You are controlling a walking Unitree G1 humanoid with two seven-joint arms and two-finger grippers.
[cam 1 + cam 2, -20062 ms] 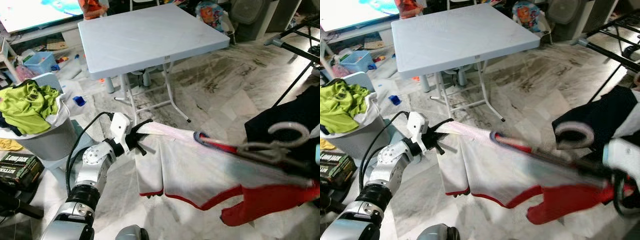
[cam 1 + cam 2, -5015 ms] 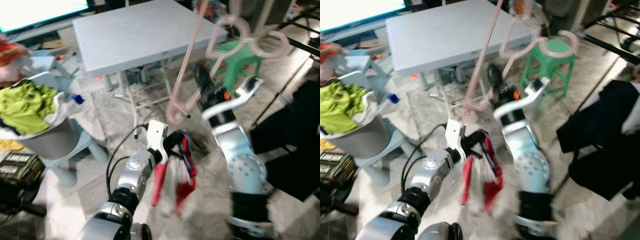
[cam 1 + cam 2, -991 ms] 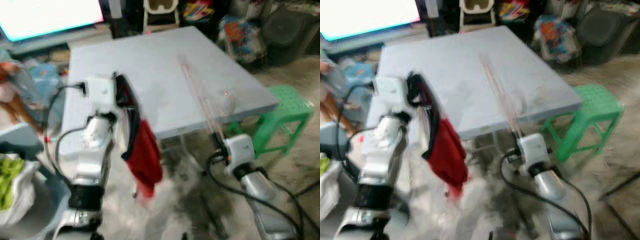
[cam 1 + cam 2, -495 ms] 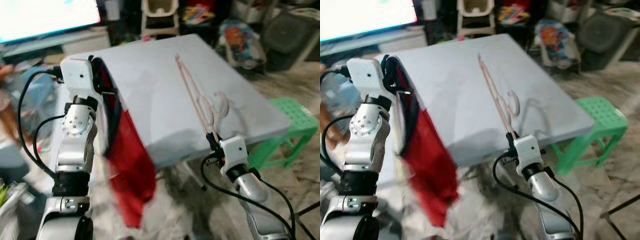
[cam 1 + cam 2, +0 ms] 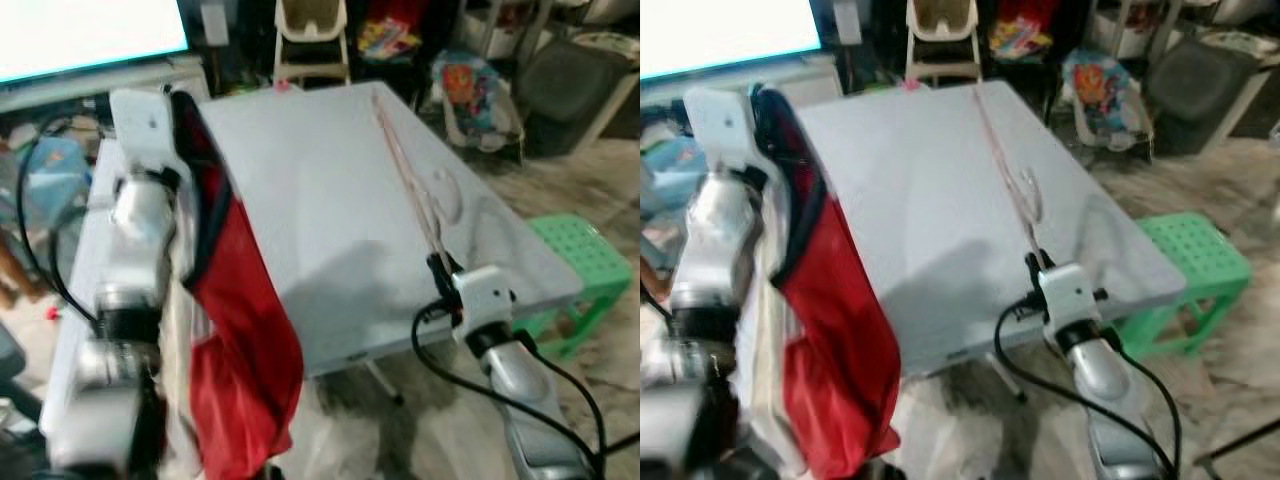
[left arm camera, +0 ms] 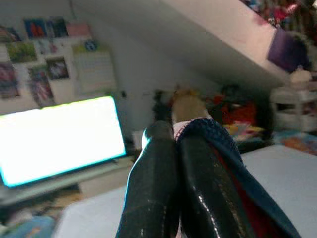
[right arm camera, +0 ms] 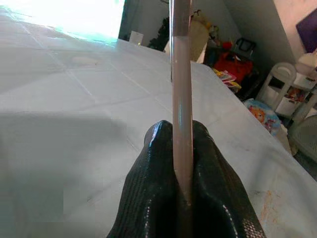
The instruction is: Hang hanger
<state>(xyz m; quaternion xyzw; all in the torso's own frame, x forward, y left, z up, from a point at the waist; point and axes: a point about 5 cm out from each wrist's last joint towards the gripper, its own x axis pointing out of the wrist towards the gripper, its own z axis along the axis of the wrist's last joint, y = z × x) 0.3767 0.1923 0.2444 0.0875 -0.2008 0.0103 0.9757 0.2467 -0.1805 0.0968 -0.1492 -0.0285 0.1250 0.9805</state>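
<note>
Facing the grey counter [image 5: 330,200], which takes up the centre of both eye views. Left arm raised at the left of the frame; left gripper [image 5: 185,100] at upper left holds the red garment [image 5: 240,330] by its dark blue collar edge, so the cloth hangs free down the left side, red panel over a white one, clear of the counter top. Holding it high looks meant to let it drape open for the hanger.

Right arm enters from lower right; right gripper [image 5: 440,268] sits at the counter's near edge, centre right. The pink hanger [image 5: 405,170] runs from it up toward the top centre, lying low along the counter surface, its hook loop near mid length. Gripped at one end, the long rod points away from the robot, likely to keep it manageable. Green stool [image 5: 575,270] stands at right, beyond the counter corner.

Left wrist view: fingers [image 6: 163,188] pressed together, the blue-trimmed fabric edge pinched between them and trailing to the lower right. Bright screen [image 6: 59,134] at middle left.

Right wrist view: fingers [image 7: 148,198] closed on the hanger rod, which rises straight up the middle of the frame over the pale counter.

Judgement: hanger and garment are well apart; hanging not yet done
</note>
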